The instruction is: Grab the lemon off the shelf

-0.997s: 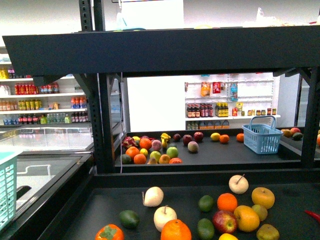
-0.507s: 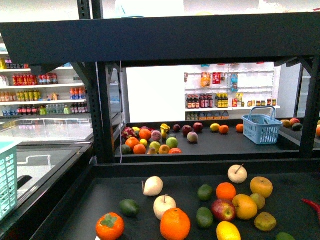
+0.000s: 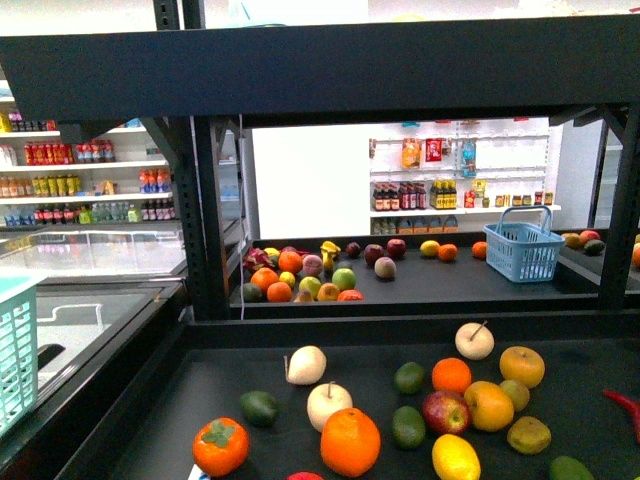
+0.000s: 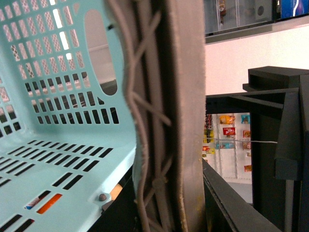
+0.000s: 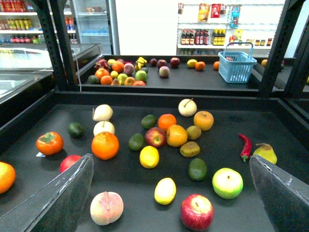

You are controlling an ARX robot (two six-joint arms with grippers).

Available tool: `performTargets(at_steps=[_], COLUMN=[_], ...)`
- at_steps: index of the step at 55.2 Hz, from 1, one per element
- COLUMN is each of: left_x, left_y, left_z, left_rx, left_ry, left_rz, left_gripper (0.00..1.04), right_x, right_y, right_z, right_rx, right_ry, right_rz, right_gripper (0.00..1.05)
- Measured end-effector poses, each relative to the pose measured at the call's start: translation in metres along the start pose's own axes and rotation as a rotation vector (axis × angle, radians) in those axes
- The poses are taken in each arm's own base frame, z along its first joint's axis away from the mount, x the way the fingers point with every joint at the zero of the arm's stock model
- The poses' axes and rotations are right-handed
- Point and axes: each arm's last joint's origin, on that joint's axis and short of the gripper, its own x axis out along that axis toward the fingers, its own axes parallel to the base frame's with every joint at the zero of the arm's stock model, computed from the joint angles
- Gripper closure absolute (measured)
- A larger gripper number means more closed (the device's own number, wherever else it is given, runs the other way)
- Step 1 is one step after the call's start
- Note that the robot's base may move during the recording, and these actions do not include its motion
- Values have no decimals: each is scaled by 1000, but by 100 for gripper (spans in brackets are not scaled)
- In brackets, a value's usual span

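The lemon [image 3: 455, 457], bright yellow and oval, lies on the shelf's [image 3: 140, 430] lower black tier near the front, just in front of a red apple [image 3: 446, 411]. In the right wrist view the lemon [image 5: 149, 156] lies ahead of my right gripper [image 5: 170, 166] and a little to one side. That gripper is open and empty, with its dark fingers [image 5: 63, 198] spread wide above the tier. My left gripper [image 4: 159, 145] is shut on the handle of a turquoise basket [image 4: 58, 145]. The basket also shows at the left edge of the front view [image 3: 15, 345].
Several fruits lie round the lemon: an orange [image 5: 105, 145], a paler yellow oval fruit [image 5: 165, 191], a peach [image 5: 106, 208], a green apple [image 5: 227, 182] and a red chilli [image 5: 245, 146]. A blue basket [image 3: 524, 250] stands on the far tier. Black uprights [image 3: 210, 220] frame the shelf.
The front view has tilted downward, so the fruits sit higher in the picture. The lemon, only a sliver at the bottom edge before, now shows whole. No fruit has moved.
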Motion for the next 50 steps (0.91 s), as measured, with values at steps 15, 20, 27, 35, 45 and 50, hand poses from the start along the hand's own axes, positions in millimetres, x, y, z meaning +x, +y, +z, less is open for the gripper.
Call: performTargets(at_steps=[15, 20, 27, 35, 45, 50], left_x=[-16, -28, -46, -68, -83, -85], left_y=[-10, -23, -44, -72, -88, -86], left_z=[-16, -26, -46, -79, -140, -172], left_rx=[150, 195, 235, 277, 334, 341], left_ry=[67, 110, 176, 278, 426, 498], left_rz=[-26, -61, -118, -211, -278, -285], left_gripper=[88, 89, 91, 94, 95, 95], right_x=[0, 0, 0, 0, 0, 0], right_y=[0, 0, 0, 0, 0, 0], right_z=[0, 0, 0, 0, 0, 0], right_rx=[0, 0, 0, 0, 0, 0], right_ry=[0, 0, 0, 0, 0, 0], right_rz=[0, 0, 0, 0, 0, 0], right_gripper=[7, 7, 7, 7, 7, 7])
